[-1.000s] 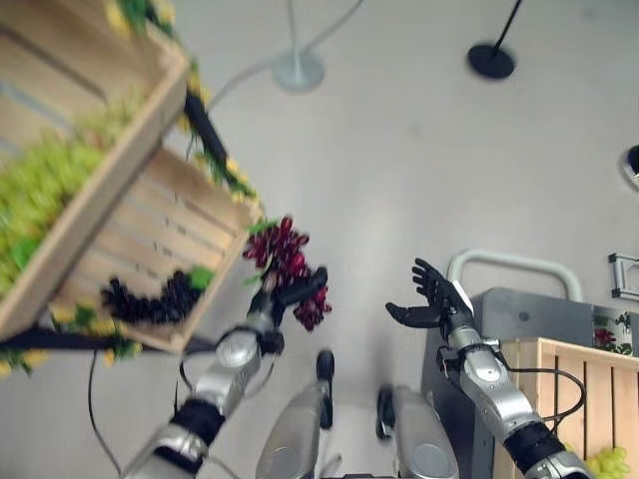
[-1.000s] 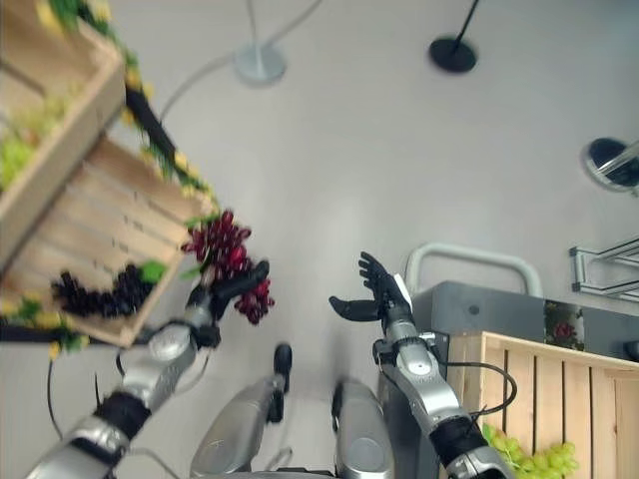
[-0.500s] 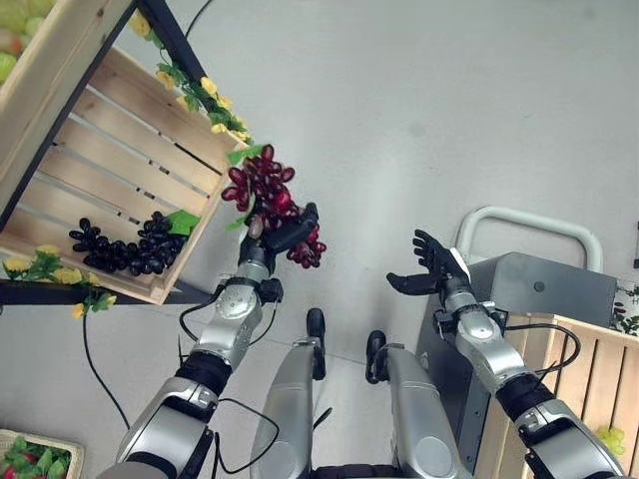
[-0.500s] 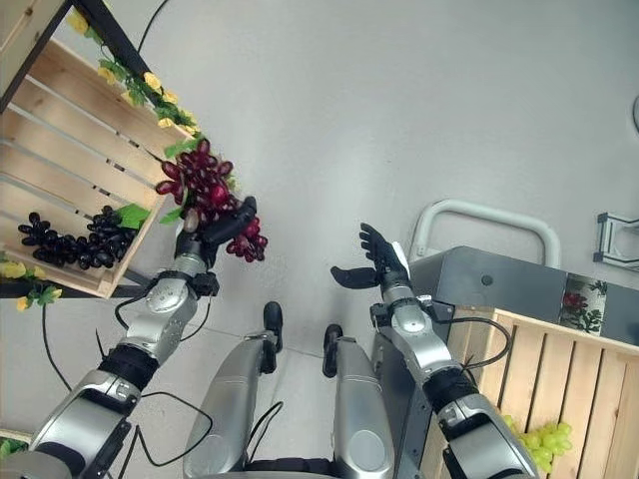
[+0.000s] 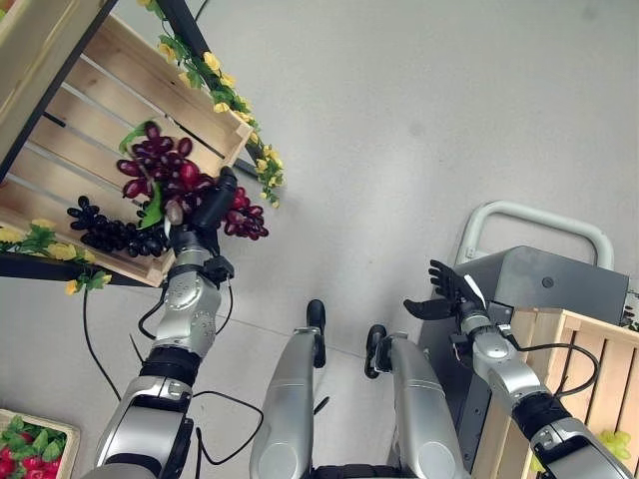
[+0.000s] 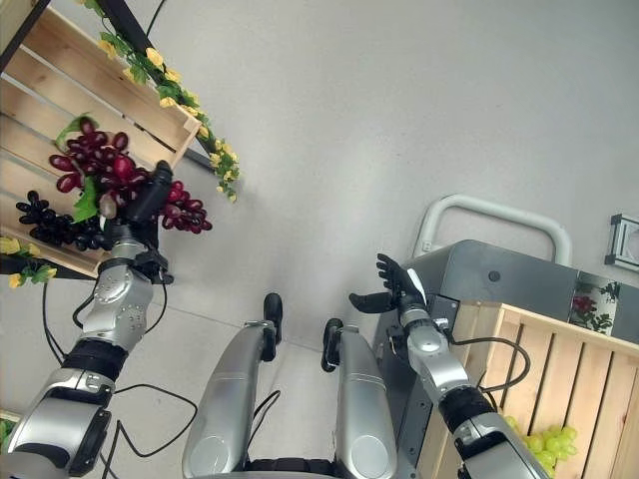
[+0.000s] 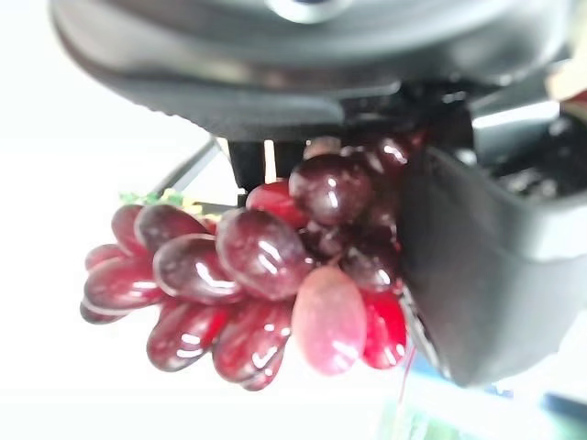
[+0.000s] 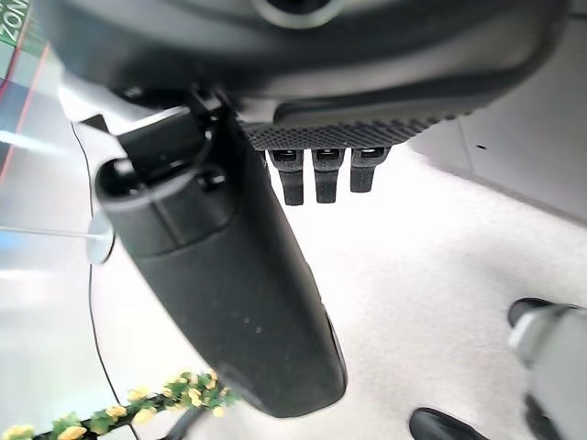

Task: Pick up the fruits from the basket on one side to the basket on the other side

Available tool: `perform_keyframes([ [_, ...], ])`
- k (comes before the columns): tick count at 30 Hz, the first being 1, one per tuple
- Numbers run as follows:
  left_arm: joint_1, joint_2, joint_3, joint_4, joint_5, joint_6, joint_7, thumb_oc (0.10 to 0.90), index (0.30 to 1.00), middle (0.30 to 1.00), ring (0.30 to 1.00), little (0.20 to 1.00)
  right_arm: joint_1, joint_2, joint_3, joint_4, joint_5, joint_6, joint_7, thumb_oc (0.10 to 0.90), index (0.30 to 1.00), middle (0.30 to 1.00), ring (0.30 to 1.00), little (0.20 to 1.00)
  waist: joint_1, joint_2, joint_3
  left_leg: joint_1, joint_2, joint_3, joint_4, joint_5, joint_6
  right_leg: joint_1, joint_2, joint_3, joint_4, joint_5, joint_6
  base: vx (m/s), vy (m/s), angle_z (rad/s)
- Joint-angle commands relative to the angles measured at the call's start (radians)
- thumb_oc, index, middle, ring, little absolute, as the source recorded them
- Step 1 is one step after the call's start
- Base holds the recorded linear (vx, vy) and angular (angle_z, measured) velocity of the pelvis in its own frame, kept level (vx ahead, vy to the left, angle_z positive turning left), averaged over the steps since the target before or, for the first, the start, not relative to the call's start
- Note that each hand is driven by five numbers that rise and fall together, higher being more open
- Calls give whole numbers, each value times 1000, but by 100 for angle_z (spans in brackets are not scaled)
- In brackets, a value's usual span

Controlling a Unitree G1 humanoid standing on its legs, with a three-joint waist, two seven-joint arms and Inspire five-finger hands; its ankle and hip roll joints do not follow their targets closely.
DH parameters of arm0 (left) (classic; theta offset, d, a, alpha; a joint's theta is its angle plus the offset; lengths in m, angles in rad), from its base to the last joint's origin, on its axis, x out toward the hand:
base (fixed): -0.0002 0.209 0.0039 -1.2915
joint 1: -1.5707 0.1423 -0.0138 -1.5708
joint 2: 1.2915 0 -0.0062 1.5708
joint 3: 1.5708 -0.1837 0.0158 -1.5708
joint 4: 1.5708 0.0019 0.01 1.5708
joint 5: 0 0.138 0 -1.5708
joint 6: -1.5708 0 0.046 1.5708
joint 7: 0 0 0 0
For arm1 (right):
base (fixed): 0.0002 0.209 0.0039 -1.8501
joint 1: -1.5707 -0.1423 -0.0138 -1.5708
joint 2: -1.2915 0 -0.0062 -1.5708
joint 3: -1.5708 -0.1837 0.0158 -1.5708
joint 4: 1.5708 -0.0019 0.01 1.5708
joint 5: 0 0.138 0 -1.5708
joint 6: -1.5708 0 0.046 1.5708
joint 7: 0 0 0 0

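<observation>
My left hand (image 5: 207,212) is shut on a bunch of dark red grapes (image 5: 166,178), held up at the front edge of the slanted wooden crate (image 5: 120,110) on the left. The same red grapes (image 7: 266,284) fill the space past my fingers in the left wrist view. A bunch of black grapes (image 5: 115,232) lies in the crate's lower corner. My right hand (image 5: 445,294) hangs open with nothing in it, beside a second wooden crate (image 5: 559,389) at the lower right. Green grapes (image 6: 544,444) lie in that crate.
Yellow flowers and leaves (image 5: 240,110) trim the left crate's rim. A grey cart with a curved white handle (image 5: 534,225) stands behind the right crate. A low basket of red fruit and leaves (image 5: 25,449) sits at the bottom left.
My left hand has carried the red grapes left, from beside the crate to over its front edge. The right hand has sunk a little. The camera has shifted.
</observation>
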Motion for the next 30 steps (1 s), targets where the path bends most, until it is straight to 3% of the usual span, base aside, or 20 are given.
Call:
perform_keyframes([
  [1, -86, 114, 90, -36, -50, -111, 24, 400, 300, 300, 300, 300, 0, -28, -31, -85, 37, -70, 15, 800, 900, 900, 900, 900, -9, -6, -13, 27, 8, -12, 95, -90, 3, 30, -23, -13, -28, 101, -2, 0, 14, 4],
  [3, -93, 146, 105, -3, -102, -99, 28, 400, 300, 300, 300, 300, 13, -35, -30, -84, 37, -78, 17, 800, 900, 900, 900, 900, -13, -11, -13, 32, 7, -15, 120, -127, 0, 35, -20, -5, -4, 69, 4, 43, 10, 1],
  [8, -140, 221, 126, 100, -202, -58, 41, 400, 300, 300, 300, 300, 20, -53, -26, -67, 51, -68, 8, 800, 900, 900, 900, 900, -22, -18, -13, 10, 12, -10, 136, -137, 5, 8, -16, -4, 16, 61, -1, 0, 20, 8],
  [14, -238, 321, 117, 234, -313, 46, 58, 400, 300, 300, 300, 300, 18, -85, -25, -10, 71, -58, 2, 800, 900, 900, 900, 900, -32, -27, -13, -8, 13, -4, 141, -146, 9, -18, -9, -2, 20, 61, -1, 2, 39, -1],
  [23, -390, 387, 94, 315, -493, 81, 108, 400, 300, 300, 300, 300, 25, -79, -14, 56, 60, -90, -5, 800, 900, 900, 900, 900, -39, -54, -13, -23, 20, 0, 123, -156, 17, -34, 3, -8, -5, 76, 12, -2, -1, 0],
  [26, -439, 410, 74, 332, -502, 99, 148, 400, 300, 300, 300, 300, 37, -77, -23, 71, 56, -99, -4, 800, 900, 900, 900, 900, -43, -55, -13, -22, 19, 0, 106, -153, 18, -35, 5, -10, -19, 85, 16, -35, -3, 5],
  [27, -450, 416, 70, 333, -505, 100, 157, 400, 300, 300, 300, 300, 41, -77, -25, 71, 53, -101, -4, 800, 900, 900, 900, 900, -44, -54, -13, -34, 23, 10, 95, -127, 24, -47, 4, -19, -30, 107, 7, -2, 8, 5],
  [28, -460, 423, 63, 336, -515, 115, 168, 400, 300, 300, 300, 300, 54, -74, -25, 73, 46, -103, -5, 800, 900, 900, 900, 900, -46, -54, -13, -18, 17, 3, 98, -153, 19, -33, 6, -11, -28, 89, 17, 0, 0, 0],
  [30, -479, 434, 54, 343, -533, 143, 195, 400, 300, 300, 300, 300, 62, -73, -31, 72, 39, -102, -10, 800, 900, 900, 900, 900, -50, -49, -13, -13, 15, 6, 90, -152, 20, -29, 5, -10, -36, 92, 19, 35, 11, 0],
])
